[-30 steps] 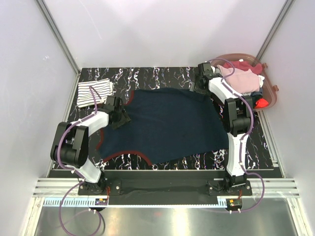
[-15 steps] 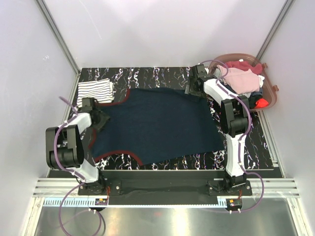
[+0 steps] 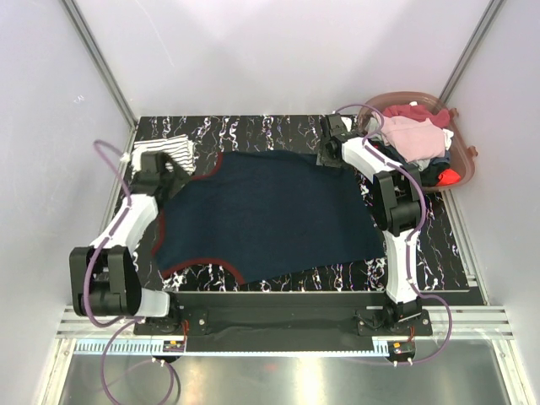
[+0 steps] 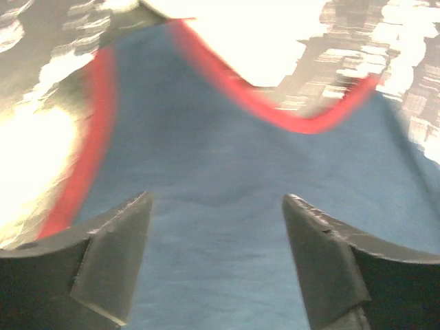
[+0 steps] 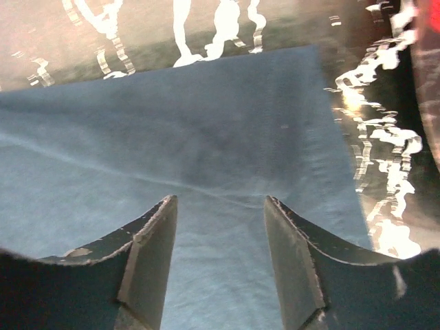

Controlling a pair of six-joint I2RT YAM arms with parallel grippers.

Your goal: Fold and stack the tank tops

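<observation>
Our left gripper (image 4: 216, 268) hangs with its wedge-shaped jaws apart over the red-trimmed strap end of the soft dark navy tank top (image 3: 270, 211), which we see spread flat on the black marbled table (image 3: 278, 126). Our right gripper (image 5: 220, 265), jaws also apart, sits at the cloth's 1 o'clock corner. The folded white navy-striped tank top (image 3: 179, 150) lies at 10 o'clock.

We see a navy tank top (image 3: 270, 215) trimmed in dark red along its edges. The striped tank top (image 3: 177, 148) is white with thin navy lines. Our table (image 3: 278, 126) is black, veined with white marbling. The basket (image 3: 463, 145) is translucent reddish-pink, its clothes (image 3: 412, 135) pink and maroon. The arms (image 3: 131, 221) are white and black.
</observation>
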